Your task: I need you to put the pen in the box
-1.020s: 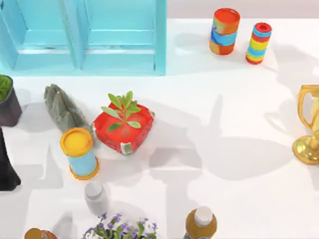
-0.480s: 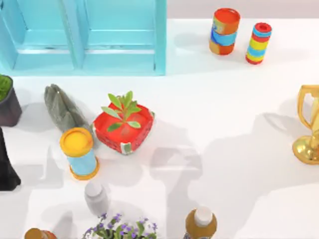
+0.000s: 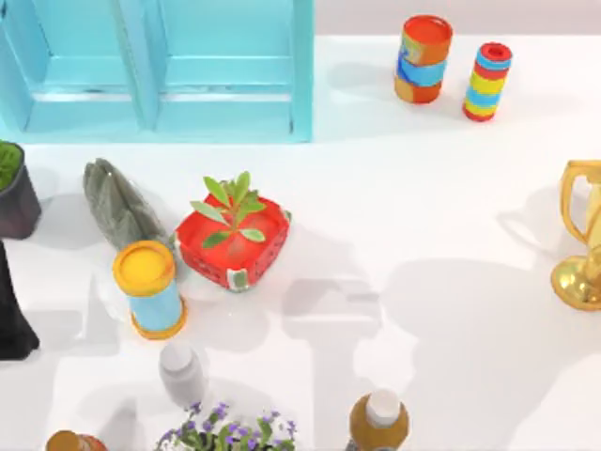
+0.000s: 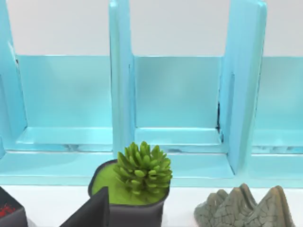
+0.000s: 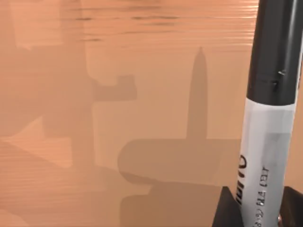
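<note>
The right tool [image 5: 258, 208] is clenched on the pen [image 5: 267, 113], black cap outward, held over an orange-brown wood-grain surface [image 5: 94, 94] where its shadow falls. I cannot tell the left tool's state; its camera faces the blue shelf [image 4: 175, 94], a succulent pot [image 4: 132, 189] and grey rock [image 4: 246, 208]

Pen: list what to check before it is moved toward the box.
1. Grip: ok. The right gripper is shut on the pen.
2. Box compartments: ok. Nothing lies in the ones in the left wrist view.
3. Front of the box: not ok. The potted succulent and grey rock stand there.
4. Path from the pen to the box: cannot tell.
</note>
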Tool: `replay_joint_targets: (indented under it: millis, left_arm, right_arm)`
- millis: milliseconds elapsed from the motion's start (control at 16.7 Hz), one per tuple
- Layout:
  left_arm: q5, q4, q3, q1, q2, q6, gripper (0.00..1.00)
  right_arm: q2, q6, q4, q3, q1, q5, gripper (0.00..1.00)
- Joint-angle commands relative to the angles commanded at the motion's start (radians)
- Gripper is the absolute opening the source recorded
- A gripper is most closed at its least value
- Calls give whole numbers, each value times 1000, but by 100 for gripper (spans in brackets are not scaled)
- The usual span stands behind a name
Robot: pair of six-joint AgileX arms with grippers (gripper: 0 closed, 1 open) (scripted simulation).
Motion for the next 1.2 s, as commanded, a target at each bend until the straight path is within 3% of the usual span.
replay_joint_targets:
  millis: [1200]
  left_arm:
    - [0,0,0,0,0,0,100]
  right_arm:
    - [-34,52,250,-288,53,-4,0]
